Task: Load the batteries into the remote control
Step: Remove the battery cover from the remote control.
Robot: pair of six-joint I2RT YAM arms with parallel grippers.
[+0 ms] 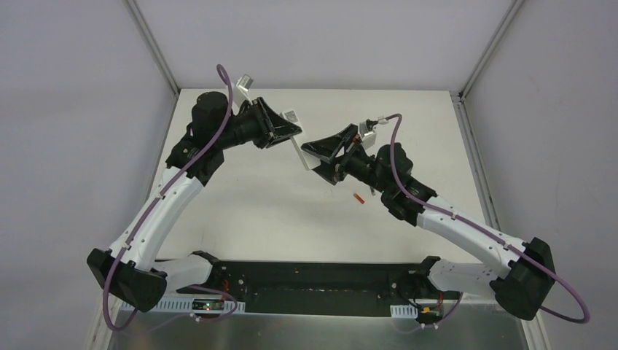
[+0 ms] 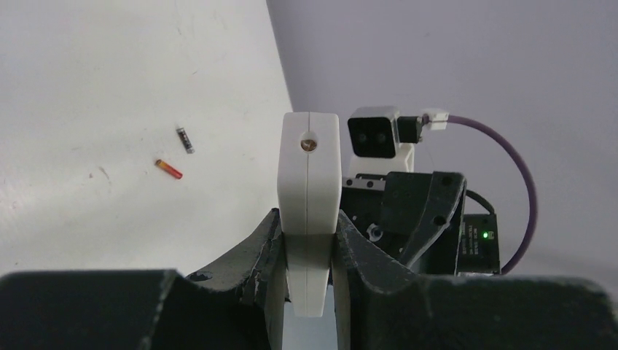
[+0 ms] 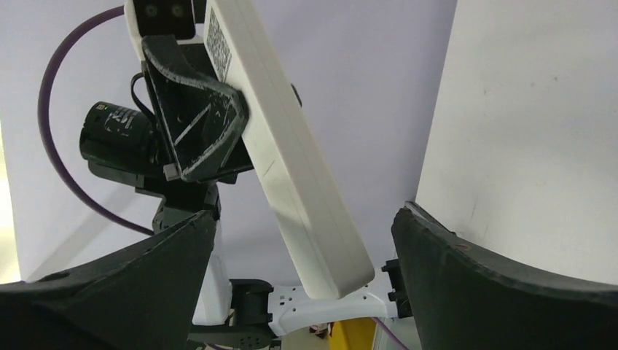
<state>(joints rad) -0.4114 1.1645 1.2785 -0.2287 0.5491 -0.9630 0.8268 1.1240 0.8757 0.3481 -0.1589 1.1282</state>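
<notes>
**Item: remote control** (image 3: pixel 291 160). Slim white bar, raised off the tabletop (image 1: pixel 255 204) and tilted. The code label (image 3: pixel 216 40) shows near its gripped end.

**Left hand** (image 2: pixel 310 233). Pressed onto the remote's two long sides, pinching it firmly. One short end stands up between the fingers in the left wrist view.

**Right hand** (image 3: pixel 304 219). Spread wide, with the remote's free end hanging between the fingers, touching neither.

**Batteries.** Both lie loose on the tabletop, near each other but apart.
- Red-orange battery (image 2: pixel 169 169): seen from above, at about 5 o'clock of the right hand.
- Dark battery (image 2: pixel 185 139): in the left wrist view, at about 1 o'clock of the red-orange one.

**Step in hand (judged).** Readying the remote. It is presented to the right hand for a second grip or for work on its back, and no battery is loaded yet. Whether the compartment is open cannot be told.

**Next move calls for (judged).**
- The right hand closes squarely on the free end without twisting the bar out of the left hand's pinch.
- The back must then face a way that lets a battery go in.
</notes>
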